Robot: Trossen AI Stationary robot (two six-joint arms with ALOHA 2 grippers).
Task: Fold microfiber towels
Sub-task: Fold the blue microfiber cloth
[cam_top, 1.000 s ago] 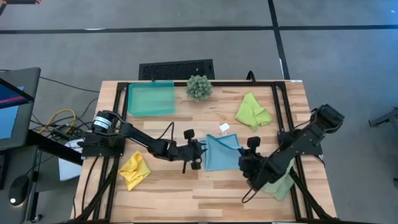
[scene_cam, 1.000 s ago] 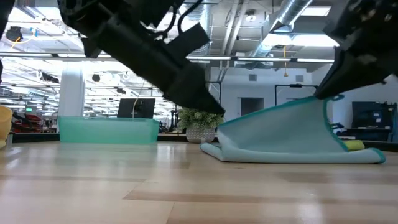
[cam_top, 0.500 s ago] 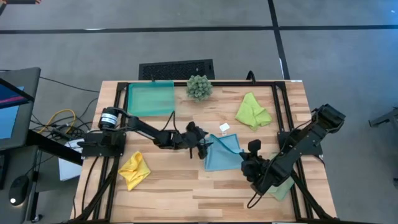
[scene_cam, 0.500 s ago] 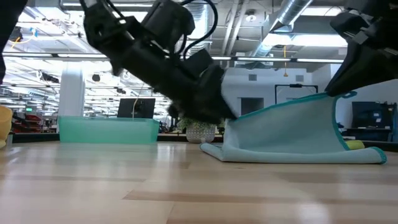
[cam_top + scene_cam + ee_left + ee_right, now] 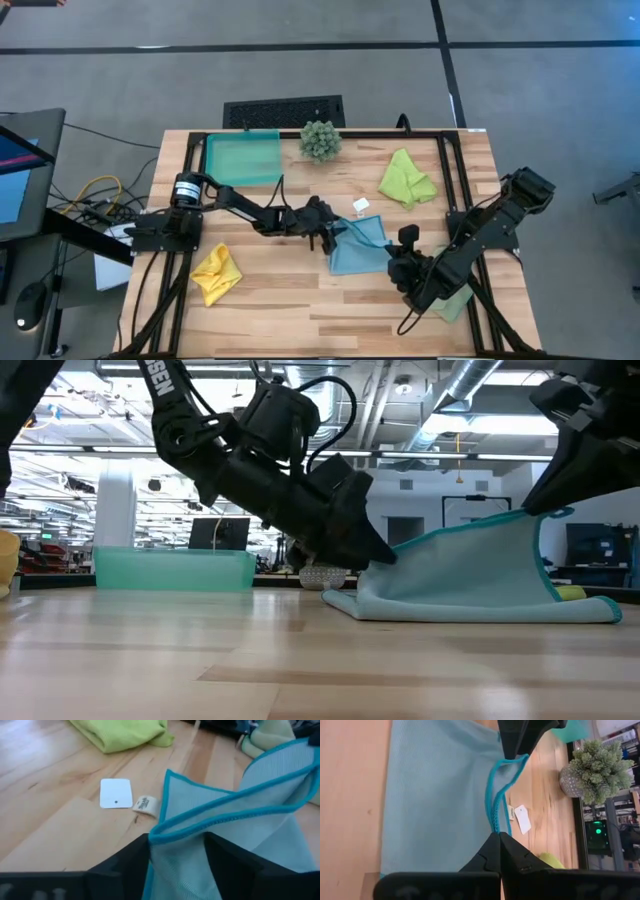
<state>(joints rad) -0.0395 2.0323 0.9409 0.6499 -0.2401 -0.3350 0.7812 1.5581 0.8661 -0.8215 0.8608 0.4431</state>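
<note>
The light blue towel (image 5: 355,245) lies mid-table with its right side raised. My right gripper (image 5: 498,836) is shut on it. My left gripper (image 5: 177,840) stands open at the towel's far left corner (image 5: 333,226), one dark finger on each side of the raised teal hem (image 5: 200,820). A lime green towel (image 5: 405,178) lies bunched at the far right, and a yellow one (image 5: 216,272) at the near left. A pale sage towel (image 5: 455,300) lies partly under my right arm. My left gripper has the towel's hem between its open fingers; I cannot tell whether a finger touches it. My right gripper pinches the towel's teal hem (image 5: 495,822), where two hemmed edges run together, between its two fingertips. It comes slanting down from the near right. That side (image 5: 535,518) is lifted and slopes down toward my left gripper (image 5: 378,552); the lower layer (image 5: 480,610) rests on the table.
A teal plastic tray (image 5: 242,158) and a spiky green plant (image 5: 320,140) stand along the far edge. A white tag (image 5: 360,205) lies on the wood beside the blue towel's far corner. Bare wood stretches along the near edge between the arms.
My left gripper has moved toward the far edge and the right, from beside the towel's left edge to its far left corner. It has rolled and sunk a little on the way. The towel stays raised in my right gripper.
</note>
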